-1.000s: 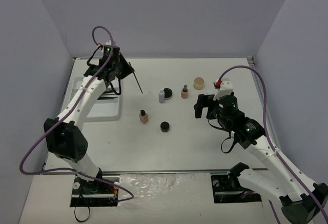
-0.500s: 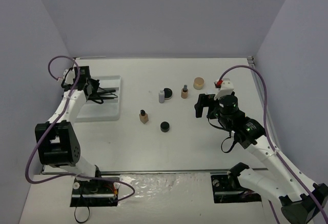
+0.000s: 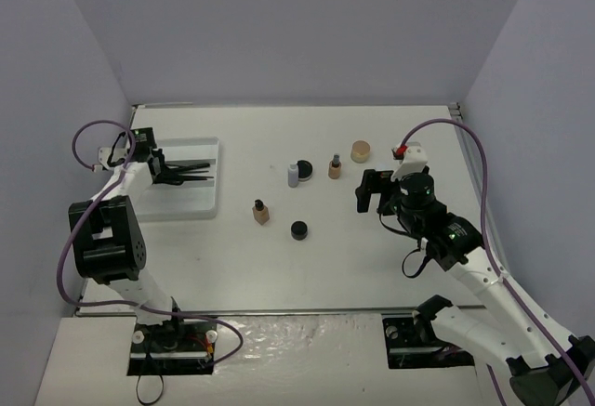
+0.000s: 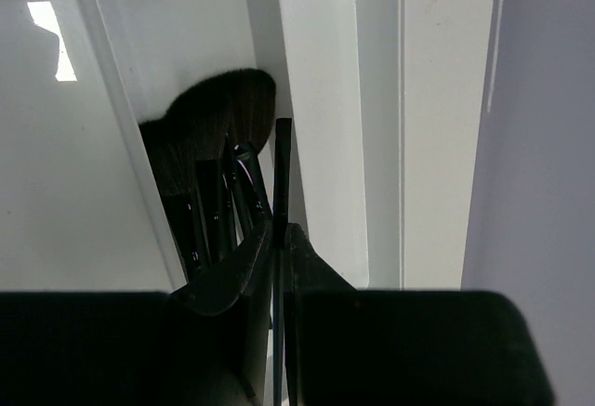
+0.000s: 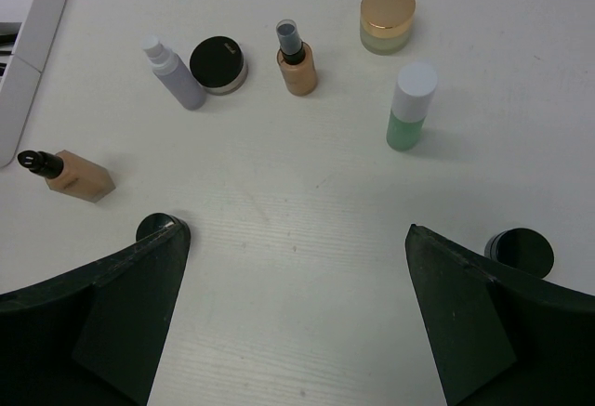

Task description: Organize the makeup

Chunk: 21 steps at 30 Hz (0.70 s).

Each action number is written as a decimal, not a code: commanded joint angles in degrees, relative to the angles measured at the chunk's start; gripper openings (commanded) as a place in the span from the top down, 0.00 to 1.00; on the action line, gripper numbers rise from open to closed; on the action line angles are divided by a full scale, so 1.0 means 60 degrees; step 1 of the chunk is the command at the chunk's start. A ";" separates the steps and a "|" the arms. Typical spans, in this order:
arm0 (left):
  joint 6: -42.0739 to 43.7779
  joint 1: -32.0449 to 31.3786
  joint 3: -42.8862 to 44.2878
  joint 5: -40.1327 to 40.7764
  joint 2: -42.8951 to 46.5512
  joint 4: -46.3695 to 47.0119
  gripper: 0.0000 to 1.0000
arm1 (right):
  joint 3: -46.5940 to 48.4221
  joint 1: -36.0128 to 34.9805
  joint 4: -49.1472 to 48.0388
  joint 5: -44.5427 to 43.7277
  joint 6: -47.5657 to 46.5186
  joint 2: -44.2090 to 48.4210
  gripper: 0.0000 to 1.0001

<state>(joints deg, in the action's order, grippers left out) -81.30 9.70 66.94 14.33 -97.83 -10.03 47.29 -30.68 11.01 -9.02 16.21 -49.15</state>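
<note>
Black brushes [image 4: 209, 127] fill our tray [image 3: 186, 203] at nine o'clock; left gripper [image 4: 279, 231] clenches a pencil [image 4: 282, 164], right gripper [image 5: 288, 234] released; bottles [image 5: 410, 107] not yet sorted.

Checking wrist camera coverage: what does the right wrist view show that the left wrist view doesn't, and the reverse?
Only the right wrist view: the open right claw above loose items on the table, among them a green bottle, gold-lidded jar, grey spray bottle and a beige bottle standing upright. Only the left wrist view: the left claw shut on a thin black pencil, beside brushes lying in a compartment. Both: the white tray.
</note>
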 commanded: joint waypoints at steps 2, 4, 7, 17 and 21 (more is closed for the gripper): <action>-0.0541 0.0141 0.0664 0.0527 0.0002 0.0602 0.97 | 0.0131 0.0104 -0.0371 -0.0328 -0.0168 -0.0069 0.00; -0.0536 0.0147 0.0767 0.0556 -0.0249 0.0665 0.97 | 0.0138 0.0119 -0.0371 -0.0322 -0.0174 -0.0119 0.00; -0.0513 0.0155 0.0957 0.0585 -0.0439 0.0573 0.96 | 0.0132 0.0133 -0.0356 -0.0285 -0.0183 -0.0129 0.00; -0.0565 0.0155 0.1029 0.0416 -0.0675 0.0469 0.77 | 0.0161 0.0140 -0.0317 -0.0255 -0.0166 -0.0068 0.00; -0.0151 0.0167 0.0949 0.0111 -0.0208 0.0660 0.71 | 0.0164 0.0148 -0.0295 -0.0273 -0.0171 -0.0023 0.00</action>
<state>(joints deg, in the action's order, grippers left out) -83.77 10.22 70.39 15.63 -103.59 -8.99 47.29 -30.30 11.13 -9.26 16.10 -49.45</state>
